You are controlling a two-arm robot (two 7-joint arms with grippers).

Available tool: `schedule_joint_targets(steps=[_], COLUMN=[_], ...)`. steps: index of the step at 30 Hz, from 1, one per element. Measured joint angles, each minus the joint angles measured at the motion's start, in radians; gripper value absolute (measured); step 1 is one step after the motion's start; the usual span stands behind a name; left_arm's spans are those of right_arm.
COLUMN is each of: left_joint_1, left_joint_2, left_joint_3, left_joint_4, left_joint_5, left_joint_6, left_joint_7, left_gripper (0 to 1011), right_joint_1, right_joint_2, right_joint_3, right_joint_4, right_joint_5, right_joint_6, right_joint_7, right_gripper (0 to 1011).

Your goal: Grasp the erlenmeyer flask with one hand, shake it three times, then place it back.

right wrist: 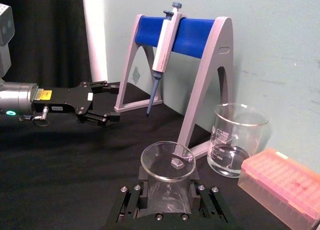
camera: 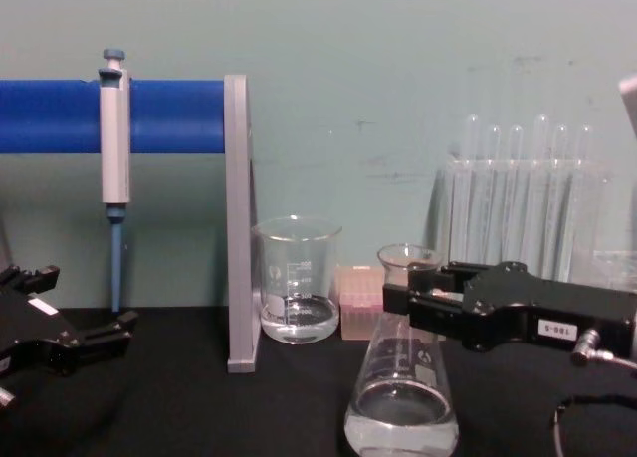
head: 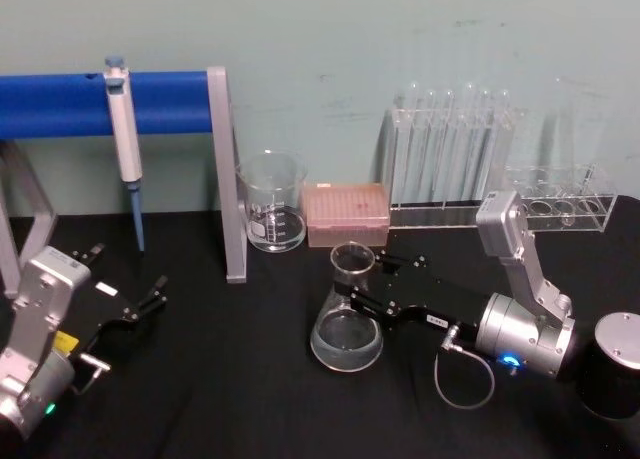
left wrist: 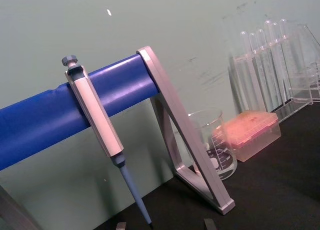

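Closest in, by the front left corner of the black tabletop [head: 230,389], is the left gripper [head: 155,293]. Its two black fingers are spread apart and there is nothing between them. A little farther in, near the middle of the tabletop, is the clear glass erlenmeyer flask [head: 347,324]. It is wide at the bottom and thin at the top, with a little clear liquid in it. Its round base is a little above the tabletop, and it is held straight up. The right gripper [head: 360,287] reaches in from the right side. Its black fingers are closed in on the thin neck of the flask, one on each side, just under the rim. By the right edge is a black round can with a silver top [head: 612,379]. Farther back, near the back edge, a clear glass beaker [head: 272,204] with some liquid stands just beside a pink plastic box of tips [head: 346,214]. To their left is a grey stand with a blue bar [head: 222,169], and a grey and blue pipette [head: 123,129] hangs from the bar. At the back right is a clear plastic rack of tall glass test tubes [head: 450,149].
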Motion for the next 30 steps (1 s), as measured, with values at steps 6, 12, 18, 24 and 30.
schedule_joint_targets(steps=[6,12,18,24,30], left_joint_1=[0.0,0.0,0.0,0.0,0.0], left_joint_2=[0.0,0.0,0.0,0.0,0.0], left_joint_3=[0.0,0.0,0.0,0.0,0.0], left_joint_4=[0.0,0.0,0.0,0.0,0.0], left_joint_5=[0.0,0.0,0.0,0.0,0.0], left_joint_6=[0.0,0.0,0.0,0.0,0.0], left_joint_7=[0.0,0.0,0.0,0.0,0.0], left_gripper=[1001,1001,1001,1001,1001], right_joint_1=[0.006,0.014,0.02,0.026,0.032], right_joint_2=[-0.003,-0.005,-0.007,-0.008,-0.009], right_joint_3=[-0.004,-0.008,-0.013,-0.02,-0.025], right_joint_4=[0.011,0.021,0.03,0.038,0.045], right_joint_5=[0.003,0.004,0.004,-0.001,-0.005], right_joint_6=[0.002,0.005,0.01,0.016,0.023], right_joint_7=[0.007,0.012,0.014,0.016,0.016], right_gripper=[453,452,453,453,453])
